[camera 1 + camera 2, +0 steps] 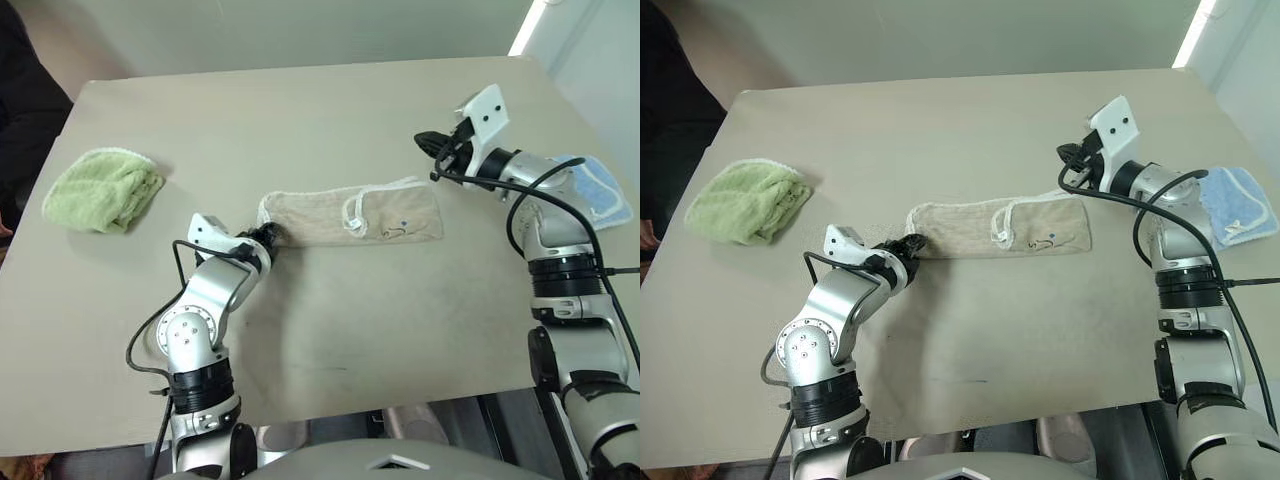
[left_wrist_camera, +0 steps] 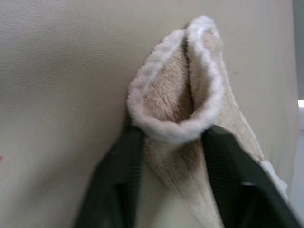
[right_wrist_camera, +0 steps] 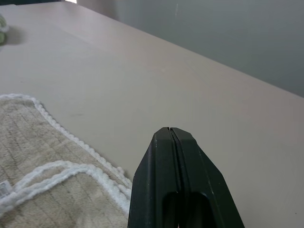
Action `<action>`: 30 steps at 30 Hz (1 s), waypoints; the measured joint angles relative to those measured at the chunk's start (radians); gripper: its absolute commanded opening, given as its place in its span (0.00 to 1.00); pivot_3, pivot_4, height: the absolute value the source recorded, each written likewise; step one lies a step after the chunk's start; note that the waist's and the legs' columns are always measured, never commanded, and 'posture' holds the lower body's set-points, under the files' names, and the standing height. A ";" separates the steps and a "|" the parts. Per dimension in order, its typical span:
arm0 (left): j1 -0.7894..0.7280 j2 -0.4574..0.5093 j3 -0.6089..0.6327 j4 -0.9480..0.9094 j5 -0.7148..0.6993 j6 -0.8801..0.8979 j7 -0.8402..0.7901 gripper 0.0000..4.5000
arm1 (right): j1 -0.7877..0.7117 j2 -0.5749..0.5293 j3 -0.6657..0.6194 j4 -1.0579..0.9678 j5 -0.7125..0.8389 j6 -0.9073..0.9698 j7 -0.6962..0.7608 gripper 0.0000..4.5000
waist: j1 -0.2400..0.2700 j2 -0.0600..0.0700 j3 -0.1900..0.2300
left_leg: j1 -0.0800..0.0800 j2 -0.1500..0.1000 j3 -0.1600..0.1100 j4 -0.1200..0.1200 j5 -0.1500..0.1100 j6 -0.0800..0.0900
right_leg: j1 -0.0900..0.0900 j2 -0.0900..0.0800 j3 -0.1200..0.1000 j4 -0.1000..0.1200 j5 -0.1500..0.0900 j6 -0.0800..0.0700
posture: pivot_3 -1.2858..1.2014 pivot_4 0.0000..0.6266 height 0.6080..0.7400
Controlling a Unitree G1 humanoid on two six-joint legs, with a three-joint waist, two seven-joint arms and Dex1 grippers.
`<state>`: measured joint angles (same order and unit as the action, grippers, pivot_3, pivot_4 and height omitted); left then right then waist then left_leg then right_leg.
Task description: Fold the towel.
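Left wrist view shows my left gripper [image 2: 173,142] with its two black fingers [image 2: 118,175] straddling the bunched end of the towel [image 1: 350,217], one on each side of the white corded hem; they look to be pinching it, though I cannot tell how firm the hold is. From the head views, the towel lies as a long folded strip across the middle of the counter [image 1: 330,110], its small dark logo toward my right. Taking that short end makes sense, I judge, so I can carry it over to the other end. My right gripper [image 1: 1070,155] hovers near the strip's far end, fingers pressed together and holding nothing, apparently kept clear. A green cloth [image 1: 102,190] sits near the counter's left edge, a blue cloth [image 1: 1237,205] at its right edge.
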<state>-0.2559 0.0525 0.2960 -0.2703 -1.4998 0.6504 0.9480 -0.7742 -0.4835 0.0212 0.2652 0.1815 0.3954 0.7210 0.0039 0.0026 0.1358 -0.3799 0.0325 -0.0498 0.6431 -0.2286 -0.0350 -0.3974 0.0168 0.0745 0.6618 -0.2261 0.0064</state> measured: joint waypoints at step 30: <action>-0.448 0.286 -0.319 0.082 0.210 0.275 -0.741 0.01 | -0.103 -0.012 -0.119 0.190 -0.007 -0.024 -0.183 0.00 | 0.010 -0.014 0.010 | -0.013 0.005 0.001 0.003 -0.007 -0.006 | -0.014 -0.004 0.006 -0.001 0.003 0.015 | 0.52 0.24 1.00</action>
<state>-0.7043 0.3384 -0.0235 -0.1883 -1.2896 0.9257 0.2069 -0.8777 -0.4952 -0.0978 0.4557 0.1745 0.3715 0.5379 0.0140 -0.0110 0.1456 -0.3933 0.0375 -0.0484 0.6465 -0.2353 -0.0406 -0.4116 0.0126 0.0806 0.6606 -0.2235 0.0219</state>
